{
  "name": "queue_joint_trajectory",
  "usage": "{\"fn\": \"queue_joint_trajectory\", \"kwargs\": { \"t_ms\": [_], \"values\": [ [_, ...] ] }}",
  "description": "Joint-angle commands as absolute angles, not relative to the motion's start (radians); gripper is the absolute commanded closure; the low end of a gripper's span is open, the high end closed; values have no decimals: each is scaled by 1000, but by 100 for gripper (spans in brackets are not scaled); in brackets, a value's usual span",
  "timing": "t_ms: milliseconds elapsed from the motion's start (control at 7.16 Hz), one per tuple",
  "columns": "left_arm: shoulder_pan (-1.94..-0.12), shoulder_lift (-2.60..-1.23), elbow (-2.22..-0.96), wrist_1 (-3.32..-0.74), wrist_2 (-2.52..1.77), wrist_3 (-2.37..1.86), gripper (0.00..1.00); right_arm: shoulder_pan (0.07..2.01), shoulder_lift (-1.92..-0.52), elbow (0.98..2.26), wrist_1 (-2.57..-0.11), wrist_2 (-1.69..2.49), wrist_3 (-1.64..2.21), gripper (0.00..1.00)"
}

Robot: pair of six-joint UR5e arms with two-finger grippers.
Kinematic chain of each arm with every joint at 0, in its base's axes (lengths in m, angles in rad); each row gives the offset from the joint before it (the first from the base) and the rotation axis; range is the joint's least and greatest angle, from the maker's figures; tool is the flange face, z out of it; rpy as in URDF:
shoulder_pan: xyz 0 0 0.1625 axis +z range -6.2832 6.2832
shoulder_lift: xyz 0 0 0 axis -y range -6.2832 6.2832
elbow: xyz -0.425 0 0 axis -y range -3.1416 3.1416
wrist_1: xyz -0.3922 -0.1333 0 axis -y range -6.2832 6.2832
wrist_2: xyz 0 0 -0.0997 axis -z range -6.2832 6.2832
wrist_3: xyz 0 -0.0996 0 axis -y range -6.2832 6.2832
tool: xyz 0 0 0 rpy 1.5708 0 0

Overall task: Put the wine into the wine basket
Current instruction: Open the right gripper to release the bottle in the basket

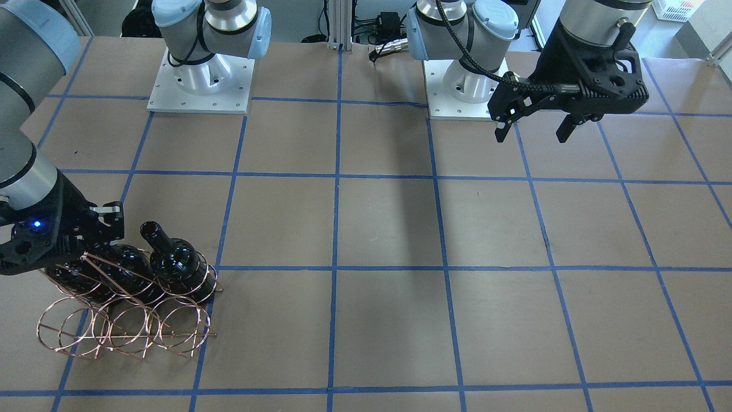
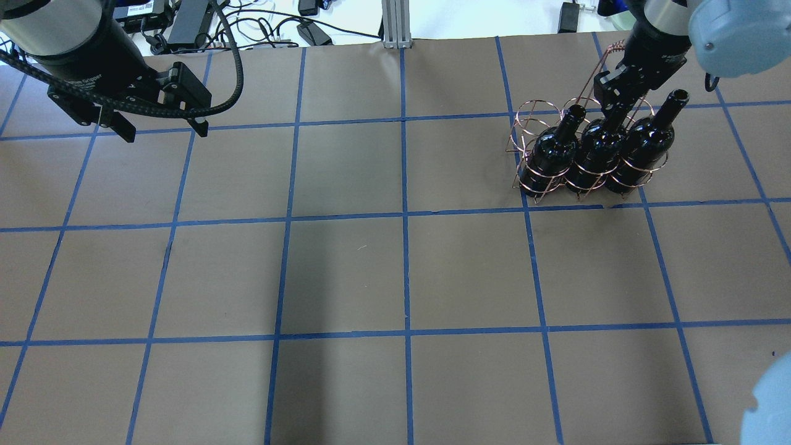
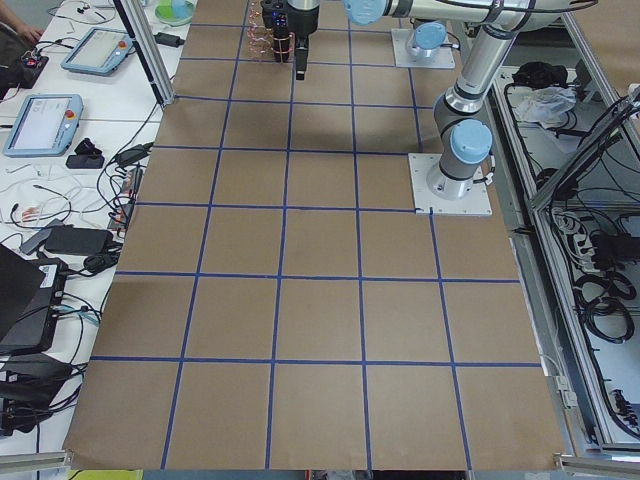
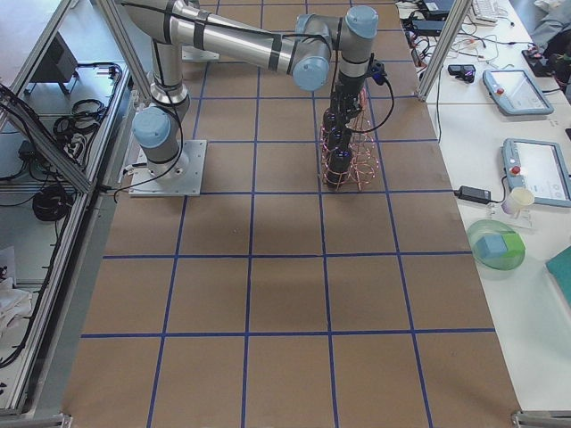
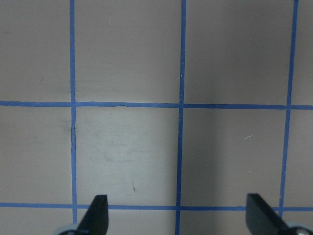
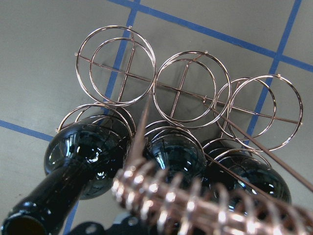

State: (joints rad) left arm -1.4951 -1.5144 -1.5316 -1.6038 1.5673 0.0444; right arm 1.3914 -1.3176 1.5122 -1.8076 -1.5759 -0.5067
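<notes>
The copper wire wine basket (image 2: 523,180) stands at the table's far right; it also shows in the front view (image 1: 123,330). Three glossy black bottles stand in its row nearest the robot. The back rings (image 6: 182,88) are empty. My right gripper (image 2: 615,108) sits over the middle wine bottle (image 2: 594,154) and looks shut on the basket's handle. The basket's coil-wrapped handle (image 6: 195,205) crosses right under the right wrist camera. My left gripper (image 2: 164,134) hangs open and empty above the table at the far left, with only taped paper below it (image 5: 176,205).
The table is brown paper with a blue tape grid (image 2: 405,216). The two arm bases (image 1: 200,80) stand along the robot's side. Cables and power bricks (image 2: 185,18) lie past the far edge. Side benches hold tablets and a green bowl (image 4: 497,248).
</notes>
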Motion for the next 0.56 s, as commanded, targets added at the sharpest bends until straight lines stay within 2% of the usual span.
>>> {"fn": "queue_joint_trajectory", "kwargs": {
  "t_ms": [0, 419],
  "values": [
    [-1496, -1497, -1532, -1640, 1565, 44, 0, 1393, -1337, 1506, -1809, -1575, -506, 0],
    [-1488, -1496, -1534, -1657, 1574, 44, 0, 1396, -1425, 1467, -1783, -1559, -505, 0]
  ]
}}
